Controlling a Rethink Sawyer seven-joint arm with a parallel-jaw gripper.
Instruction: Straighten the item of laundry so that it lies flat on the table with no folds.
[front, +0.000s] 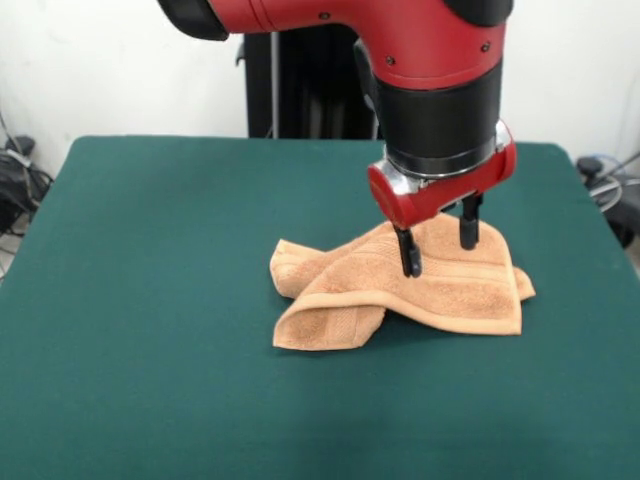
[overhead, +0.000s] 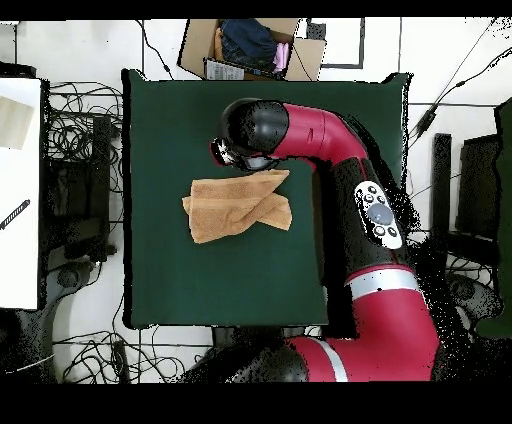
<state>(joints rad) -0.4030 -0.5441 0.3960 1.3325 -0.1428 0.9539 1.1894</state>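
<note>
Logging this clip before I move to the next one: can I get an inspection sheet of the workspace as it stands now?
Surface: dark green table, nothing on it but the towel.
Job's things: orange-tan towel lies folded over itself, a flap doubled at its front corner; not flat yet.
Clutter: nothing seen on the table.
Claw: claw is open, its two fingers apart, well above the towel's rear part; they do not touch the cloth.
Cables: tangled cables on the floor beside the table, more at the other sides.
Surroundings: open cardboard box past the table's end; white bench to one side.
</note>
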